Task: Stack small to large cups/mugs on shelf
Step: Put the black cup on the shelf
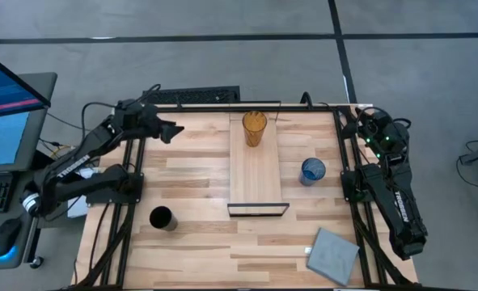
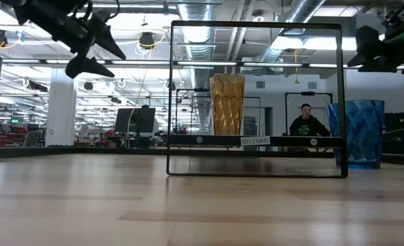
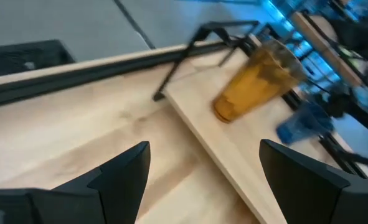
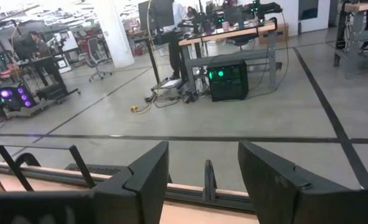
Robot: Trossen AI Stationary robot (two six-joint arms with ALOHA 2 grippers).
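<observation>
The amber-orange tumbler stands upright on its base at the far end of the light-wood shelf; it also shows in the left wrist view and the low view. The blue cup stands on the table right of the shelf. The black cup stands on the table near the left front. My left gripper is open and empty above the table's far left, pointing toward the tumbler. My right gripper is open and empty at the table's far right corner.
A grey square pad lies at the near right of the table. The shelf's black metal frame stands at its near end. A monitor and keyboard stand off the table's left. A person sits in the room beyond.
</observation>
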